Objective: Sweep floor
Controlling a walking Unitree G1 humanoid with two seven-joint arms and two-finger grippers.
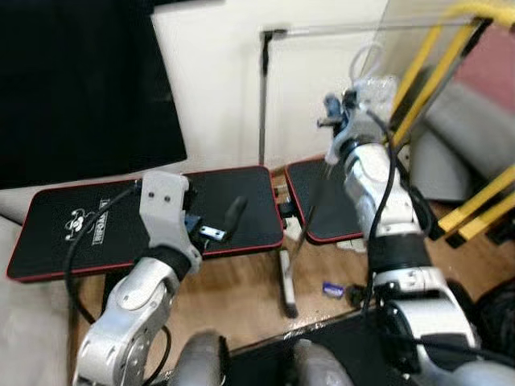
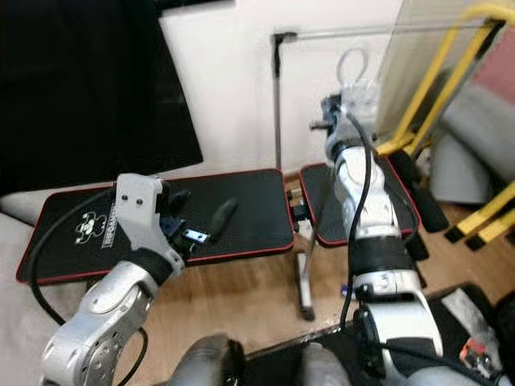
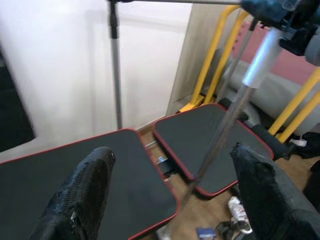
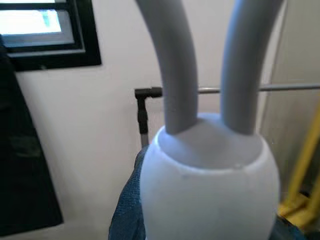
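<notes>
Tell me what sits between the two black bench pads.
A metal hinge bracket fills the gap between the long pad and the short pad, above the bench leg; clearest in the eye views.

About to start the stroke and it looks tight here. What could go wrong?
1. The broom handle, held high by the right gripper, slants down past the black bench pads. A sweep could jam it against a pad.
2. The left gripper has its fingers open and is off the handle, so one-armed control may be loose.
3. The yellow frame stands close beside the raised arm, and a wide swing might hit it.
</notes>
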